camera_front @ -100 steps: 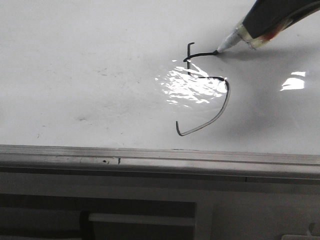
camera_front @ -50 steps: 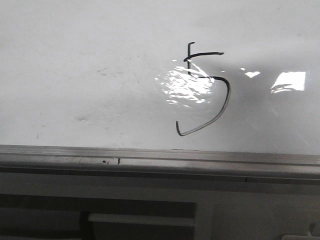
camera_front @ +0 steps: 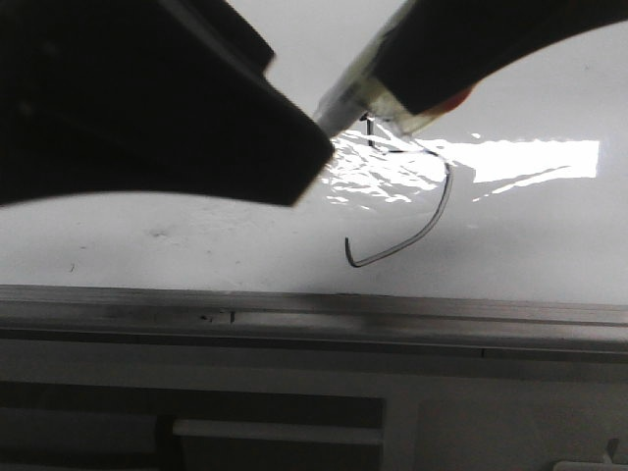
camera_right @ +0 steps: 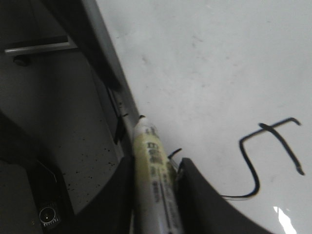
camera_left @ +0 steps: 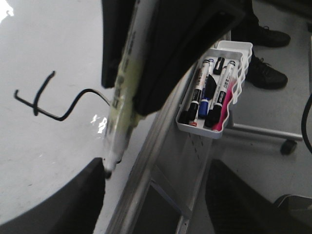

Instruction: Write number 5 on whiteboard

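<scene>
The number 5 (camera_front: 432,221) is drawn in thin black line on the whiteboard (camera_front: 147,245); its stem and top bar are partly hidden behind my right gripper (camera_front: 471,49). That gripper is shut on a yellowish marker (camera_front: 353,93), lifted off the board, with the tip pointing at a finger (camera_front: 196,128) of my left gripper. In the left wrist view my left gripper (camera_left: 153,195) is open, and the marker tip (camera_left: 109,168) is at its one finger. In the right wrist view the marker (camera_right: 151,170) sits between my right gripper's jaws, with the 5 (camera_right: 263,156) beyond.
A grey metal edge rail (camera_front: 314,304) runs along the board's near edge. A white tray (camera_left: 231,109) holding several markers hangs beside the board frame. A person's black shoes (camera_left: 265,73) stand on the floor behind it.
Earlier the marker tip was on the 5's top bar, then it left the view. Now both grippers are close to the camera above the board, the marker tip toward the left gripper.
</scene>
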`<state>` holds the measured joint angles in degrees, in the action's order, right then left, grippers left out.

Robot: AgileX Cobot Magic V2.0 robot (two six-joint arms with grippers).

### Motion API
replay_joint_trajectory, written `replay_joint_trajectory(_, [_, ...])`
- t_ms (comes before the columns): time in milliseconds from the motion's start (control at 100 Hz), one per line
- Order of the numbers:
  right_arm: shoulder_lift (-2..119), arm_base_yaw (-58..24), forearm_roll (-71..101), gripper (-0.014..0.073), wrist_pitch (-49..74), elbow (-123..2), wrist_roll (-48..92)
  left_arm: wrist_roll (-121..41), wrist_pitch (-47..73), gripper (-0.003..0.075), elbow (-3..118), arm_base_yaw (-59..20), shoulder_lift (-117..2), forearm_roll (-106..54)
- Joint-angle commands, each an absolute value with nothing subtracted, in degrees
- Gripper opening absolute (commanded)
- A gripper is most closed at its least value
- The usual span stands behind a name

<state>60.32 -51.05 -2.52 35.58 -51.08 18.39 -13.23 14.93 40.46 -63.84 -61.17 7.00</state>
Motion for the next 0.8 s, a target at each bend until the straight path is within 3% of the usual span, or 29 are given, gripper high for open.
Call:
replay_joint_trajectory(0, [59.74,-53.01,-3.04,-0.0045,32.78,-52.69,19.2,-13.32,11.21,0.0395,43.72,-64.62,-63.4,8.03])
replay_joint_trajectory(180, [59.74,-54.96,-2.26,-0.0045,35.58,-52.69,19.2,-13.32,9.68,0.0374,44.59,-64.62,-65.43,7.93])
replay_joint_trajectory(320, [59.74,-55.82,-0.97,-0.0045,35.63,-52.69,19.2,-13.32,8.82,0.0312,44.59,-64.62,-65.55,7.83])
replay_joint_trajectory(610, [59.74,-57.55,0.0,-0.0045,35.09,-52.69,19.2,-13.22,8.82,-0.0017,44.59,-64.62,-67.4,6.42])
replay_joint_trajectory(790, [59.74,-57.55,0.0,-0.0045,35.09,-52.69,19.2,-13.22,9.9,-0.002,44.59,-64.62,-67.76,6.42])
